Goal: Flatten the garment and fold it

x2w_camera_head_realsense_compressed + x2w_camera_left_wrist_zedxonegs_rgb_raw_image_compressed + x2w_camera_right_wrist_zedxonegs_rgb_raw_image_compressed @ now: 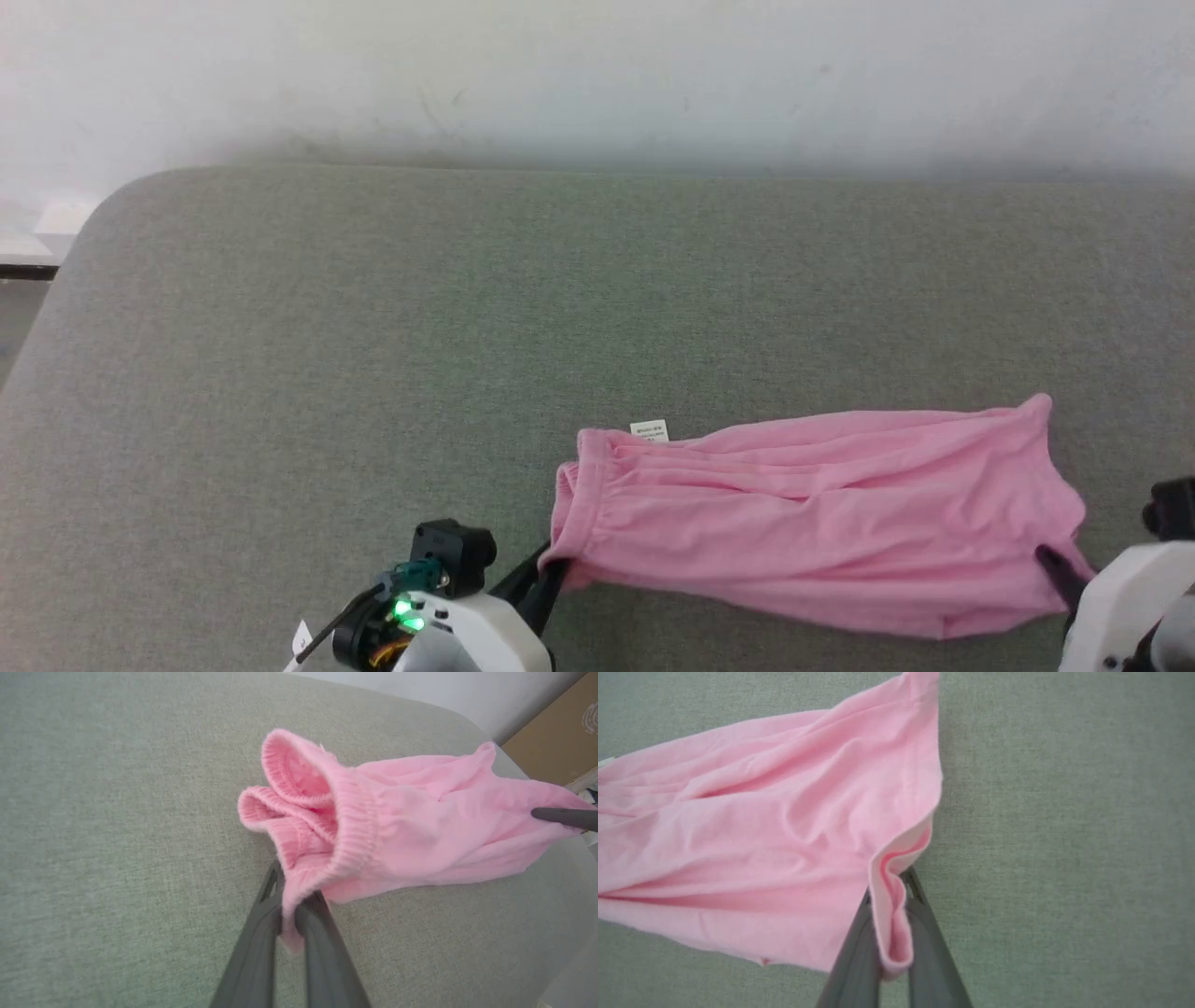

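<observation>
The pink garment (803, 523) is stretched sideways over the grey-green cushion, waistband to the left with a small white tag (650, 430) at its top edge. My left gripper (553, 567) is shut on the near corner of the ribbed waistband (348, 840), which it lifts off the cushion in the left wrist view. At the other end, my right gripper (1053, 563) is shut on the near hem corner (892, 914); the cloth runs between its two dark fingers. The garment (752, 826) is wrinkled along its length. In the left wrist view the right gripper's finger (565, 816) shows at the far hem.
The grey-green cushion (373, 355) has a rounded far left corner and wide open fabric behind and left of the garment. A white wall (597, 75) stands behind it. A brown cardboard surface (556, 737) lies beyond the cushion's edge.
</observation>
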